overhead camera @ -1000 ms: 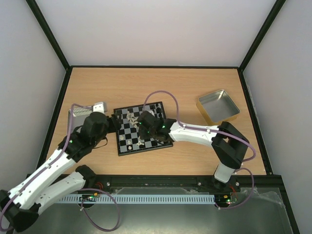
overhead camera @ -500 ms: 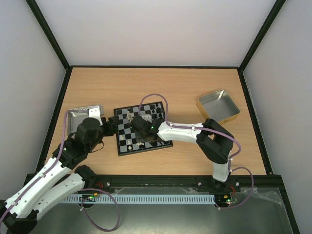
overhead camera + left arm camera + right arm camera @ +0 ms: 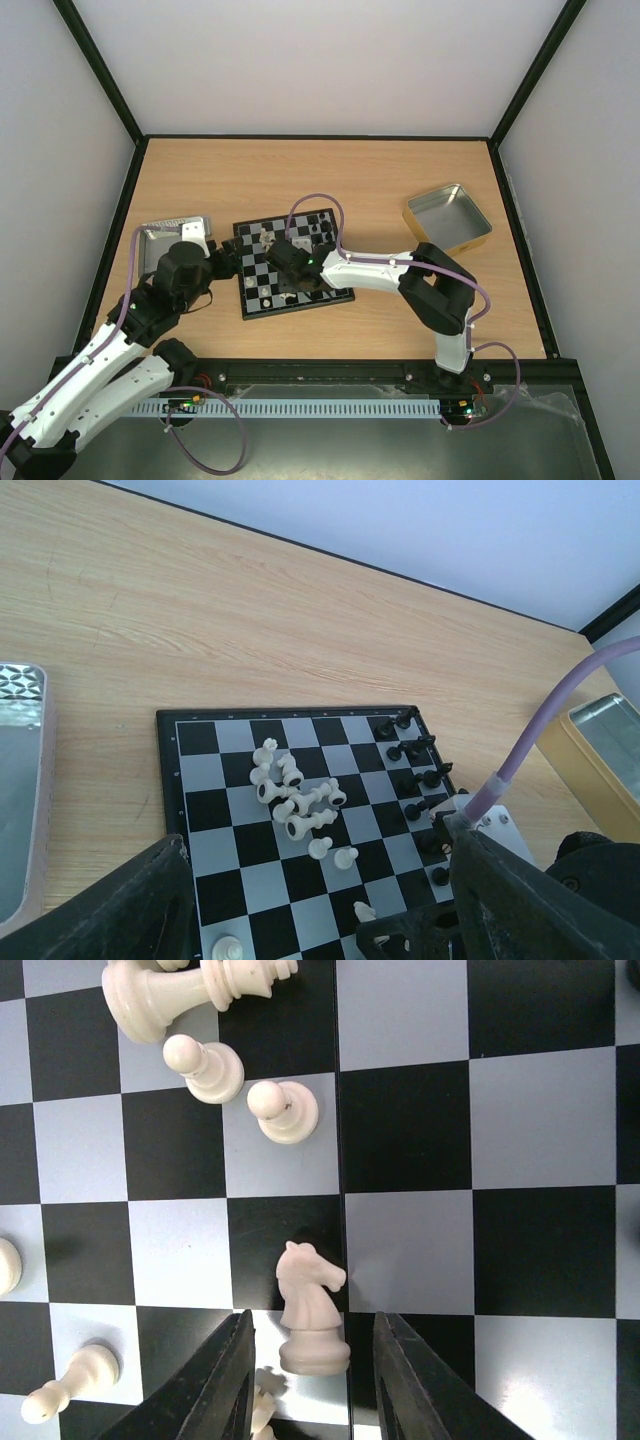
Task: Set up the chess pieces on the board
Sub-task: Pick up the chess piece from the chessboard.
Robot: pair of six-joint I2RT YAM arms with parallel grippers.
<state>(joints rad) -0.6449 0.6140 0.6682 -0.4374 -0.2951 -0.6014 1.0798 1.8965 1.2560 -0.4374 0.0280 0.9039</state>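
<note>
On the wooden worktop, the board sat near the middle, slightly skewed, with both arms reaching onto it. Right hand was low over the squares, fingers spread either side of a white knight. A gap showed on each side of its base, so no pinch. Two white pawns stood just beyond the knight, and a larger white piece lay on its side past them. Left hand hung at the board's left edge, fingers spread wide, holding nothing. From the left wrist view, a jumble of white pieces lay around the board's centre, several tipped over. Black pieces stood in a loose line along one edge. Silver tin sat on the worktop just left of the board, partly under the left arm. Gold-sided tin sat well apart on the right. Purple cable looped over the board's far side.
</note>
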